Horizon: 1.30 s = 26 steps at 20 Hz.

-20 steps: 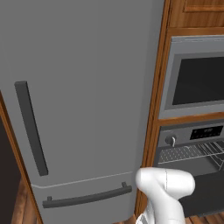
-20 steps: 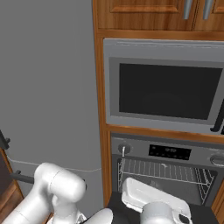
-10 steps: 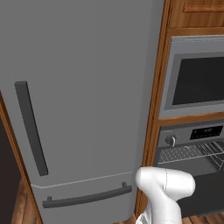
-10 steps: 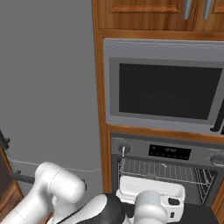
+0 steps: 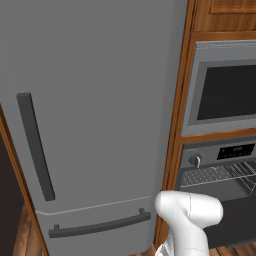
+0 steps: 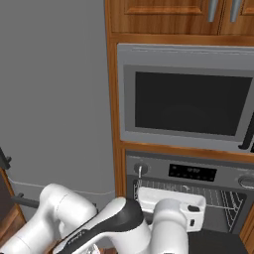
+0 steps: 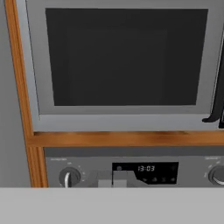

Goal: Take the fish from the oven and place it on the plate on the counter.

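The oven [image 6: 193,172] sits below the microwave, with its round knob [image 7: 69,176], dark clock display [image 7: 145,168] and wire racks [image 5: 220,175] showing above its dropped dark door [image 5: 235,222]. My gripper [image 7: 112,179] is shut with nothing in it, and its tips point at the oven's control panel. My hand's white body [image 6: 171,203] hangs in front of the oven's opening and covers part of the racks. The fish, the plate and the counter are out of view.
A big grey fridge [image 5: 100,100] with dark handles [image 5: 35,145] stands left of the oven. The grey microwave [image 6: 188,99] with its dark window [image 7: 127,57] is right above the oven. Wooden cabinets [image 6: 163,15] frame both.
In the right base view the hand has risen a little in front of the oven, and the dark forearm has swung into sight. The gripper stays shut and the base has not moved.
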### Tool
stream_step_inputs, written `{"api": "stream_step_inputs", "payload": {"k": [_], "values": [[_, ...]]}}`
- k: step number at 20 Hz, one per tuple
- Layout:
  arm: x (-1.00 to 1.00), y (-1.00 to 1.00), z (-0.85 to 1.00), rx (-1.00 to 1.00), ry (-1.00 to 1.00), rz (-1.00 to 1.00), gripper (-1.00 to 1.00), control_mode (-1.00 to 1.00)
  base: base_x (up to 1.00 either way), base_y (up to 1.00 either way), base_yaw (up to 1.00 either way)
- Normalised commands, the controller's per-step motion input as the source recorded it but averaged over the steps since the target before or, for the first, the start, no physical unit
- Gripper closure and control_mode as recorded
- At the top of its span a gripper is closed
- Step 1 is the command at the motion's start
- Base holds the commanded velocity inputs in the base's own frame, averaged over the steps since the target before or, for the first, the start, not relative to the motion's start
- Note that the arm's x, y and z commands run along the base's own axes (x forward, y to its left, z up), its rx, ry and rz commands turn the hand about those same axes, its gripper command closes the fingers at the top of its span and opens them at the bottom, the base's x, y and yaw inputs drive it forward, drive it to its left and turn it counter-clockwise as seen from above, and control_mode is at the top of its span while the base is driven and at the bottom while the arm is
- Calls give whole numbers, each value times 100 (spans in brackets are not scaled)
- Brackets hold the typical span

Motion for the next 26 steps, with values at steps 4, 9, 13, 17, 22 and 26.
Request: {"api": "stream_step_inputs", "payload": {"k": [4, 9, 13, 17, 22, 26], "values": [[46, 0, -41, -6, 0, 0, 100, -100, 0, 0, 0], [43, 0, -48, -7, 2, 0, 100, -100, 0, 0, 0], [19, -2, -55, -8, 7, 0, 100, -100, 0, 0, 0], [-6, -2, -65, -6, 8, -1, 100, -100, 0, 0, 0], [0, 0, -39, 1, -6, -1, 100, -100, 0, 0, 0], [3, 0, -46, 11, -4, 1, 100, -100, 0, 0, 0]]}}
